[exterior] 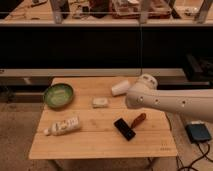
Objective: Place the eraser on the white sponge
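Note:
The eraser (pixel 124 128), a flat black block, lies on the wooden table (pixel 90 145) right of centre, near the front. The white sponge (pixel 100 102), a small pale pad, lies near the table's middle, up and left of the eraser and apart from it. My white arm reaches in from the right. Its rounded end with the gripper (pixel 141 95) hovers over the table's right side, above the eraser and right of the sponge, touching neither.
A green bowl (pixel 58 95) sits at the table's left. A white bottle (pixel 64 126) lies on its side at front left. A white paper cup (pixel 120 88) lies tipped at the back. A reddish-brown stick (pixel 138 120) lies beside the eraser. A dark box (pixel 199 133) is on the floor to the right.

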`<state>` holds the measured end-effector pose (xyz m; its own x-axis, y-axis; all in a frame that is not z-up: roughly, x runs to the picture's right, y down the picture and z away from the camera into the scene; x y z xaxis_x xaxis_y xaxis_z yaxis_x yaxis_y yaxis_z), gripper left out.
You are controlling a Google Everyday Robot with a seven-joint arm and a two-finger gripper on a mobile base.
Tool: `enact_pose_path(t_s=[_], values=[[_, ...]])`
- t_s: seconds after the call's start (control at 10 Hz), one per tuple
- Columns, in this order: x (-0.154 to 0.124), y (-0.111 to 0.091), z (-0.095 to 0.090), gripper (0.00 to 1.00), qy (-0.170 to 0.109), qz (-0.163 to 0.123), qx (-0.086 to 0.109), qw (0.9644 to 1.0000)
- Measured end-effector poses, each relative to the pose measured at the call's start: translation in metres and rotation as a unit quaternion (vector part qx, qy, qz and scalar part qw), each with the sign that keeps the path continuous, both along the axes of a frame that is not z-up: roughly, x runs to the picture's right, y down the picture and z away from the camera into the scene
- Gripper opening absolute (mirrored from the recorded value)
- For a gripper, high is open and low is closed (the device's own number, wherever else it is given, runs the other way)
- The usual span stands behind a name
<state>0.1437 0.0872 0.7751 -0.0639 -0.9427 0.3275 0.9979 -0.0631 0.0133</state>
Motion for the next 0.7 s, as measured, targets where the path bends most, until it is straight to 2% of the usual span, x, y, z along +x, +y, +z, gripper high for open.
enact_pose_path(t_s=[0.2, 0.3, 0.4, 0.7], values=[[-0.008, 0.008, 0.003, 0.28, -0.024, -0.001, -0.035, 0.9991], [-0.012, 0.015, 0.005, 0.35, -0.036, -0.002, -0.059, 0.9976], [-0.016, 0.019, 0.005, 0.36, -0.047, 0.0, -0.075, 0.9961], [-0.017, 0.022, 0.005, 0.36, -0.052, 0.0, -0.084, 0.9951]])
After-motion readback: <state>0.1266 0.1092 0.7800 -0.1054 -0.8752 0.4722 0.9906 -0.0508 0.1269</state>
